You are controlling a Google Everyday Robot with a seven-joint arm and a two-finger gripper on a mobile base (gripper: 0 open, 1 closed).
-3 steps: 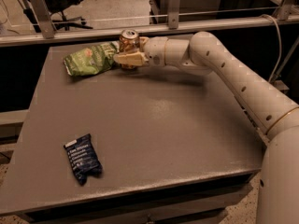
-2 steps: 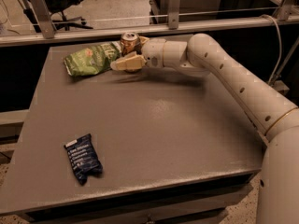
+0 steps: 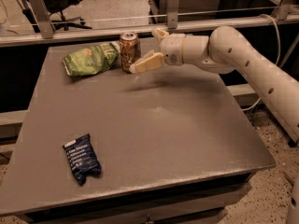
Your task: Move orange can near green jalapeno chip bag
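The orange can (image 3: 129, 50) stands upright at the far side of the grey table (image 3: 154, 125). Its left side is right against the green jalapeno chip bag (image 3: 91, 57), which lies flat to its left. My gripper (image 3: 145, 50) is just to the right of the can, open and empty. Its lower finger (image 3: 147, 62) reaches toward the can's base and its upper finger (image 3: 160, 33) stands behind and to the right. The pale arm comes in from the right.
A dark blue packet (image 3: 81, 157) with white text lies near the table's front left. A metal rail (image 3: 93, 31) runs behind the table's far edge. The table's right and front edges drop to the floor.
The gripper was open at the can beside the bag. It has opened wider and drawn back a little to the right. The can stays upright.
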